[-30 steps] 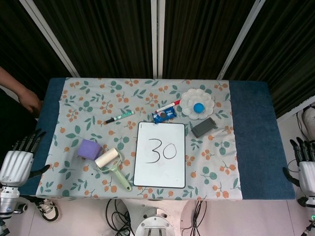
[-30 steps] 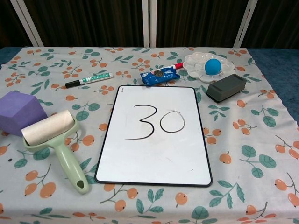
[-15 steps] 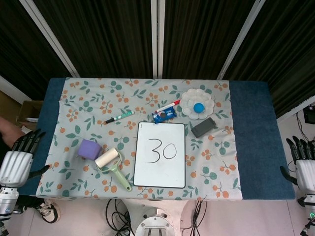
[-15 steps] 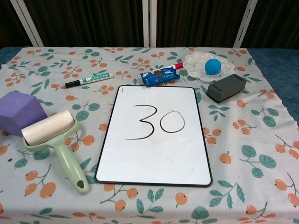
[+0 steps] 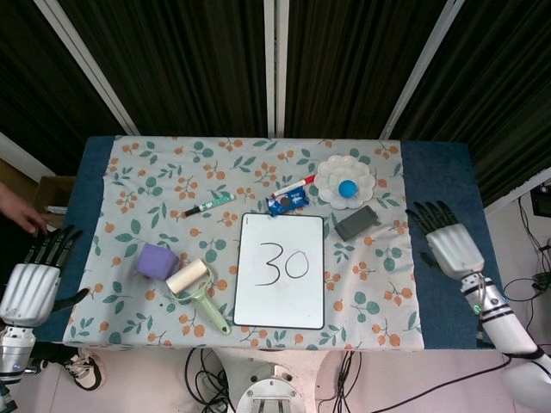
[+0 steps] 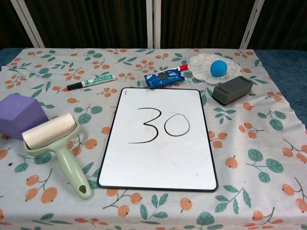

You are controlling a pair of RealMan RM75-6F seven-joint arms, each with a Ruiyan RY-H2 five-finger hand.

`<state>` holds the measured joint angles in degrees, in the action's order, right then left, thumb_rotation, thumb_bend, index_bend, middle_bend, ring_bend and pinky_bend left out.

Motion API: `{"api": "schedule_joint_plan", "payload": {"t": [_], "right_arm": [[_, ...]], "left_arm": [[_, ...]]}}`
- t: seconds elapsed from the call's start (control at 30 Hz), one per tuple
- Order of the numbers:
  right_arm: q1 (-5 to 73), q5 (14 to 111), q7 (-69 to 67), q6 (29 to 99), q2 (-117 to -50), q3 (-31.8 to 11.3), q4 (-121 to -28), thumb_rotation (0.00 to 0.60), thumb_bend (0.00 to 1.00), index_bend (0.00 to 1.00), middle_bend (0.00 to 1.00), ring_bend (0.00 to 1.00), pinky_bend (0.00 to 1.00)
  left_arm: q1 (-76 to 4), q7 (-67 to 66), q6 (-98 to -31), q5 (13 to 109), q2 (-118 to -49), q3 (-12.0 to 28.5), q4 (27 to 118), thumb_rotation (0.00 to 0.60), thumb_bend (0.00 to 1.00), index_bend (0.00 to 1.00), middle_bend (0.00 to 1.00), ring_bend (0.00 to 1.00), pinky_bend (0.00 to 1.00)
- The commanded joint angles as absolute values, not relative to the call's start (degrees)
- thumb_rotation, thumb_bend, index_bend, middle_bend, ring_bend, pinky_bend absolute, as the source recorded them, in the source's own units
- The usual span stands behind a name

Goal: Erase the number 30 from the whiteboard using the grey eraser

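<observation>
Presently the grey eraser (image 5: 356, 222) lies untouched on the worktop (image 5: 443, 292), just off the upper right corner of the whiteboard (image 5: 281, 272), its long axis slanted, far end tipped toward the right. The number 30 (image 5: 281, 262) stands whole on the board, so no wiping is done yet. Right hand (image 5: 449, 243) hovers over the blue strip at the cloth's right edge, fingers spread and holding nothing; the eraser lies to its left and slightly farther up the table, near but apart. Left hand (image 5: 34, 278) hangs off the far left edge, likewise spread and empty, well apart from the eraser with the whole board between. Judgement: the right hand is the nearer one and should make the reach, coming in leftward and closing across the eraser's short sides. Close neighbours: white palette (image 5: 331, 176) holding a blue ball (image 5: 347, 188) just beyond the eraser, and a blue packet (image 5: 287, 202) with a red marker (image 5: 294, 186) near the board's top edge. Farther left sit a black marker (image 5: 207, 204), purple block (image 5: 157, 260) and lint roller (image 5: 197, 292). Nothing stands between right hand and eraser; the palette is the likeliest thing to be knocked.
</observation>
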<state>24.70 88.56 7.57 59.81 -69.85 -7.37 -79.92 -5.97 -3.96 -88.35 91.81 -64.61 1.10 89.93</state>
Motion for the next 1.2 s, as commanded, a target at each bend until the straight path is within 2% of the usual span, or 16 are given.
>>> {"api": "schedule_joint_plan", "payload": {"t": [0.03,0.13,0.23,0.43,0.67,0.83,1.03,1.2], "right_arm": [[32.50,86.34,11.39,49.74,-75.44,-9.08,-76.20,0.600,0.21,0.00,0.00,0.00,0.00],[36.71,85.50,11.59,44.77,-79.34,-9.03,-72.49,0.600,0.22,0.00,0.00,0.00,0.00],[39.19,85.22,11.75,42.90,-83.32,-8.75,-68.57,0.600,0.22,0.00,0.00,0.00,0.00],[41.16,83.98,8.99,42.67,-89.17,-8.47,-62.46,0.600,0.23,0.00,0.02,0.00,0.00],[42.29,84.93,6.45,44.38,-90.24,-7.53,-60.03,0.600,0.26,0.00,0.11,0.01,0.06],[42.76,84.74,5.91,44.70,-90.63,-6.93,-58.81,0.600,0.26,0.07,0.16,0.06,0.13],[43.42,84.44,5.37,44.78,-91.21,-6.30,-57.44,0.600,0.27,0.14,0.18,0.09,0.15],[43.63,84.66,5.05,45.39,-91.58,-5.63,-56.68,0.600,0.28,0.23,0.24,0.15,0.20]], "left_arm": [[-5.85,-4.20,-88.43,91.65,-64.34,1.12,90.24,0.600,0.00,0.07,0.06,0.07,0.16],[-5.77,-4.20,-88.79,91.77,-63.88,1.23,90.45,0.600,0.00,0.07,0.06,0.07,0.16],[-5.79,-4.25,-88.67,91.83,-63.58,1.17,90.59,0.600,0.00,0.07,0.06,0.07,0.16],[-5.63,-3.87,-88.39,91.59,-63.42,0.96,90.30,0.600,0.00,0.07,0.06,0.07,0.16],[-5.76,-3.14,-87.86,91.27,-63.73,0.94,89.48,0.600,0.00,0.07,0.06,0.07,0.16],[-6.08,-2.88,-87.00,90.87,-64.10,0.97,89.05,0.600,0.00,0.07,0.06,0.07,0.16],[-6.25,-2.90,-86.65,90.63,-64.18,1.04,88.90,0.600,0.00,0.07,0.06,0.07,0.16],[-6.23,-2.97,-86.78,90.51,-64.14,1.15,88.89,0.600,0.00,0.07,0.06,0.07,0.16]]}}
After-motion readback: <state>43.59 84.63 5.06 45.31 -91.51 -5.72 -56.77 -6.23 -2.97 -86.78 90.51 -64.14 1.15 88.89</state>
